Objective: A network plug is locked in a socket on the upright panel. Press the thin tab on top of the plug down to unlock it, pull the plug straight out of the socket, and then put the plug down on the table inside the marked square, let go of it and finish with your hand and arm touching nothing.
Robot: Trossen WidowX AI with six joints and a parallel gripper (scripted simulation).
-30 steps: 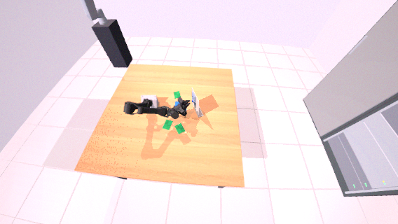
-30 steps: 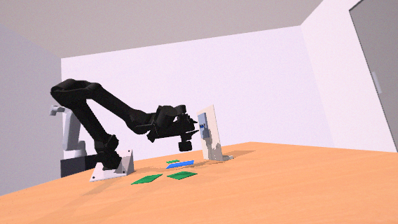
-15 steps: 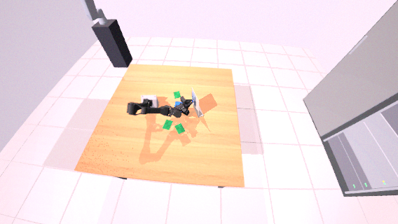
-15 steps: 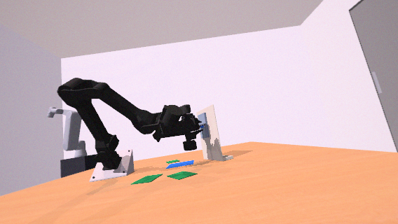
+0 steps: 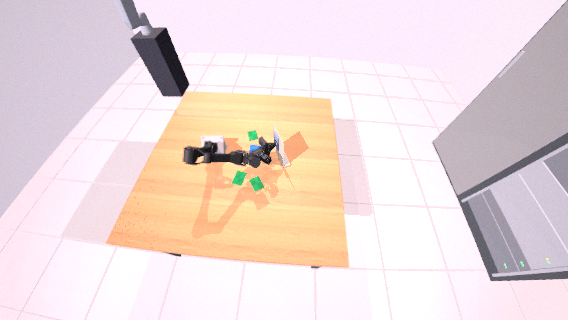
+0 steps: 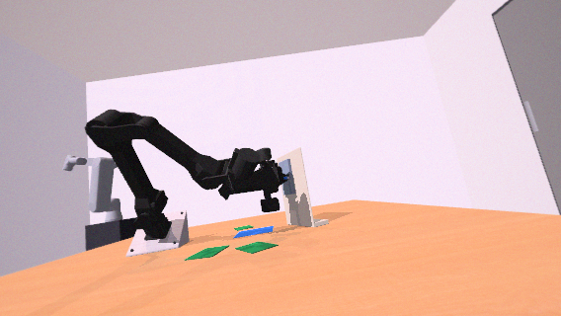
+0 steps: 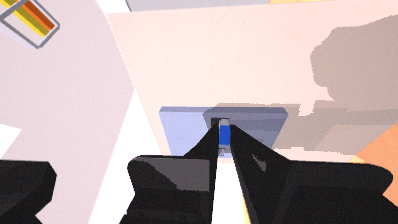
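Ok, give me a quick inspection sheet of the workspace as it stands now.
Surface: wooden table, bearing the arm's base and markings.
Job's things: blue plug in the socket of the upright panel; blue marked square unoccupied.
Clutter: three green patches around the square.
Grippers: gripper at the panel, fingers narrowed on the plug.
Cables: nothing seen.
Surroundings: tiled floor, dark post, grey cabinet.

Blue plug (image 7: 225,135); lilac socket plate (image 7: 182,132); black jaws; green squares (image 6: 206,253).
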